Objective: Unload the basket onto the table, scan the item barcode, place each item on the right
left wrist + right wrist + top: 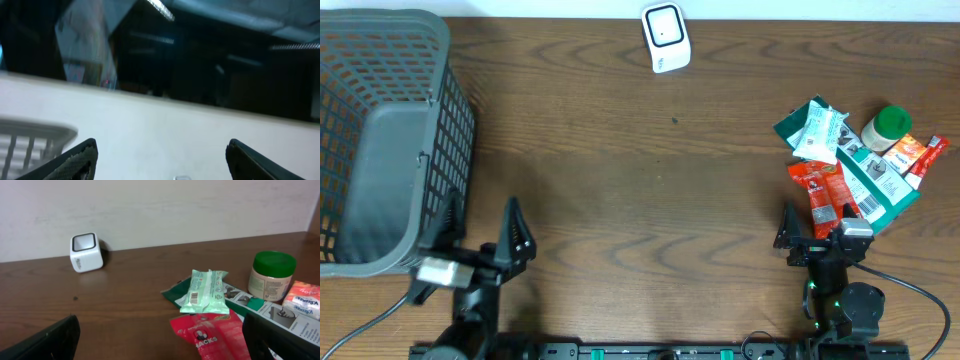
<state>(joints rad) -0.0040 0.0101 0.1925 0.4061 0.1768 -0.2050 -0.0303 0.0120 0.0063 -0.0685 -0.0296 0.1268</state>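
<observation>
On the brown wooden surface (640, 180), a grey plastic mesh basket (455, 130) is being kept just left of the left end effector (482, 235), which is being held spread and empty. The right end effector (817, 240) is also being held spread, gripping nothing. A heap of green and red foil packets (840, 175) is being left just ahead of it, a green-lidded round jar (887, 125) beyond. The small white cube scanner (665, 38) is being kept well ahead, leftward.

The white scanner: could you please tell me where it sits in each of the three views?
Overhead: white scanner, top centre, near the pale wall.
Left wrist: not clearly in it; the wall fills the middle.
Right wrist: upper left, in front of the wall.
Shared landmark: that wall.
</observation>
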